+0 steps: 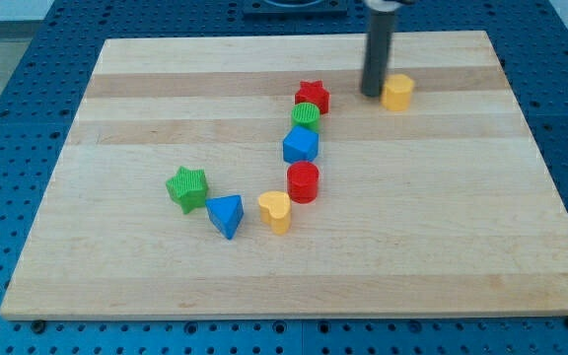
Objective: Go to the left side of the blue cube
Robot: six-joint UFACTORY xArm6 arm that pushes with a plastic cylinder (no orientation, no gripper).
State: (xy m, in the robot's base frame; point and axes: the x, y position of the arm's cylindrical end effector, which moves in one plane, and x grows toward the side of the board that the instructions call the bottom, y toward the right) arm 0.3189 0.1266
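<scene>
The blue cube [301, 146] sits near the board's middle, in a curved line of blocks. Just above it is a green cylinder [306, 116], then a red star [313, 96]. Just below it is a red cylinder [303, 182]. My tip [373, 94] is at the view's upper right of the blue cube, well apart from it. The tip stands right beside the left side of a yellow hexagonal block [397, 92]. The rod rises to the view's top edge.
A yellow heart-shaped block [276, 210], a blue triangular block [226, 215] and a green star [186, 187] lie at the lower left of the blue cube. The wooden board [461, 247] lies on a blue perforated table.
</scene>
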